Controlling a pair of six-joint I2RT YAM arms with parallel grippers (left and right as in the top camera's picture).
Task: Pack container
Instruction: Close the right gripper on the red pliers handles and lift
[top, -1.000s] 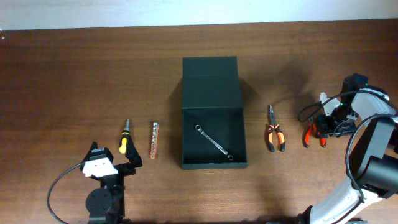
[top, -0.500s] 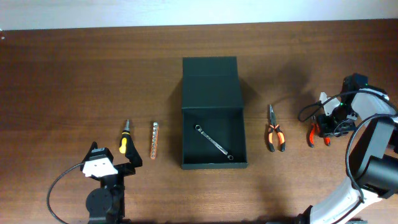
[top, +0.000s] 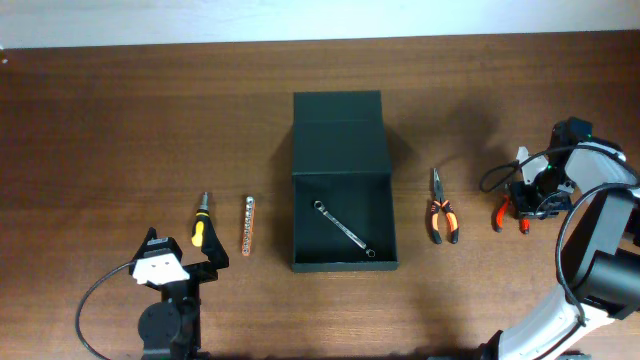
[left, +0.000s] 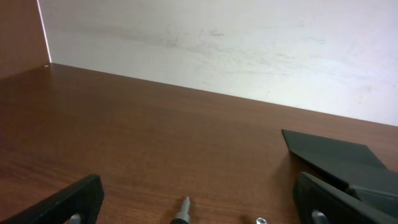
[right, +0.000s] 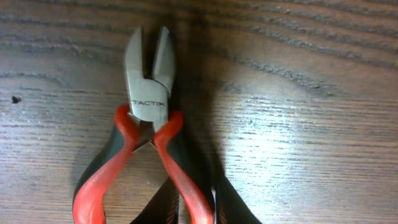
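The container (top: 298, 225), a dark box with its flap lid (top: 338, 130) folded open toward the back, sits mid-table with a silver wrench (top: 343, 229) inside. Its lid also shows at the right of the left wrist view (left: 336, 158). My right gripper (top: 530, 200) is at the far right edge, its fingers (right: 193, 208) closed on one red handle of the cutters (right: 149, 93), which lie on the table (top: 507, 214). My left gripper (top: 185, 262) is open and empty at the front left, just in front of the screwdriver (top: 200, 226), whose tip (left: 183, 211) shows between the fingers.
A strip of bits (top: 248, 225) lies between the screwdriver and the container. Orange-handled needle-nose pliers (top: 441, 210) lie right of the container. A pale wall runs along the table's far edge.
The red cutters have shifted slightly on the table under my right gripper. The left arm has not moved.
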